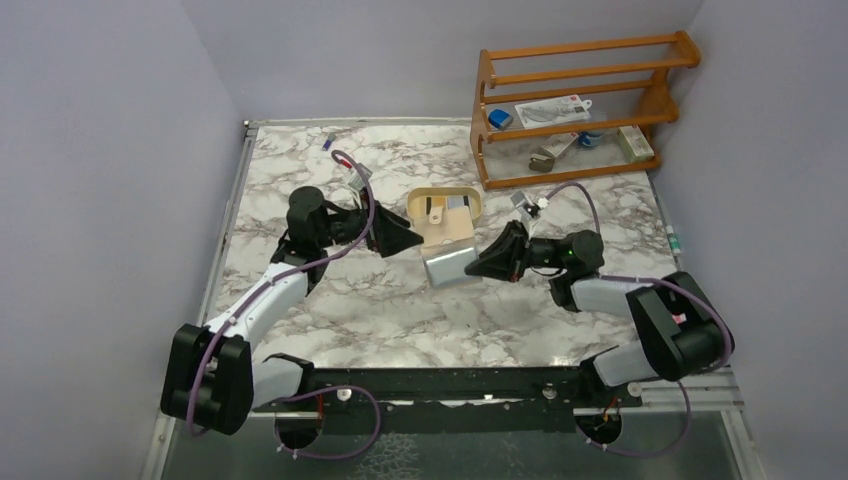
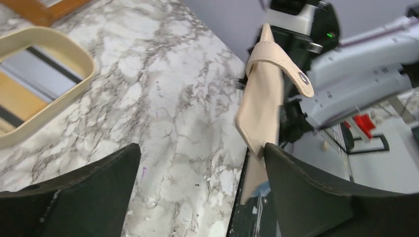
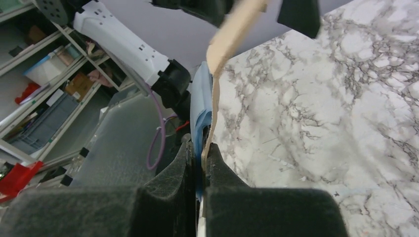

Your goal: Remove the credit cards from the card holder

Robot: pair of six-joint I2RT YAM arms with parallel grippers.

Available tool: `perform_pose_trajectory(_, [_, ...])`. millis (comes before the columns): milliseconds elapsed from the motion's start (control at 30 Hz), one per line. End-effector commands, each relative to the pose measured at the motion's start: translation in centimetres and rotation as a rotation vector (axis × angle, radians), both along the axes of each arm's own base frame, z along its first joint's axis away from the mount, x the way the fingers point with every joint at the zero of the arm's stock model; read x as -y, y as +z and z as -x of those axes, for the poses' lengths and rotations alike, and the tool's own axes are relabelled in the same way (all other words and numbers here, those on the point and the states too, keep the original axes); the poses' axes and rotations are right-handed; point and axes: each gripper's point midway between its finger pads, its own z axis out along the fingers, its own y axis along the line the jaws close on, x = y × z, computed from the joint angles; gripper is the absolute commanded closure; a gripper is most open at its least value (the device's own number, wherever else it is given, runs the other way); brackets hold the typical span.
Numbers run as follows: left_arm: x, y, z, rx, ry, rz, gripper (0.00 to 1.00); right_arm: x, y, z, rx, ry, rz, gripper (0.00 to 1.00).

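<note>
The tan card holder [image 1: 447,240] is held up off the table between the two grippers, partly unfolded. My right gripper [image 1: 474,264] is shut on its right edge. In the right wrist view the fingers [image 3: 170,173] pinch a tan leaf [image 3: 232,34] together with pale blue credit cards [image 3: 200,106]. My left gripper [image 1: 414,241] is open just left of the holder. In the left wrist view the holder [image 2: 262,98] with its snap tab [image 2: 302,79] stands beside the gripper's [image 2: 201,148] right finger [image 2: 306,192]. A bit of blue [image 2: 262,190] shows under it.
An oval tan tray [image 1: 473,196] with flat items in it lies just behind the holder; its rim shows in the left wrist view [image 2: 79,54]. A wooden rack [image 1: 575,105] with small items stands at the back right. A small item [image 1: 330,142] lies at the back.
</note>
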Motion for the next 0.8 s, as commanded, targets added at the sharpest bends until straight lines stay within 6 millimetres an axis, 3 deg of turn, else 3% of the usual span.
perform_pose_trajectory(0, [-1.6,-0.5,-3.0,-0.113,0.286,0.052,0.01,1.3,3.4,3.3,0.071,0.017,-0.066,0.99])
perform_pose_trajectory(100, [-2.4,-0.9,-2.2,-0.177,0.355,0.100,0.01,1.9,3.8,4.7,0.025,-0.008,-0.069,0.99])
perform_pose_trajectory(200, [-2.8,-1.0,0.1,-0.203,0.380,0.161,0.01,2.3,3.7,5.0,-0.027,-0.060,-0.055,0.99])
perform_pose_trajectory(400, [-1.7,-2.9,4.6,-0.261,0.392,0.266,0.01,2.8,1.7,2.7,-0.165,-0.258,-0.036,0.99])
perform_pose_trajectory(533, [-1.0,-2.5,6.5,-0.176,0.379,0.341,0.01,2.8,1.8,1.1,-0.271,-0.331,-0.101,0.99])
perform_pose_trajectory(633, [-0.3,-1.2,7.4,-0.086,0.333,0.369,0.01,2.6,2.5,0.0,-0.361,-0.341,-0.156,0.99])
perform_pose_trajectory(767, [0.9,-2.2,6.6,-0.067,0.353,0.307,0.01,1.2,2.9,-0.5,-0.477,-0.278,-0.166,0.99])
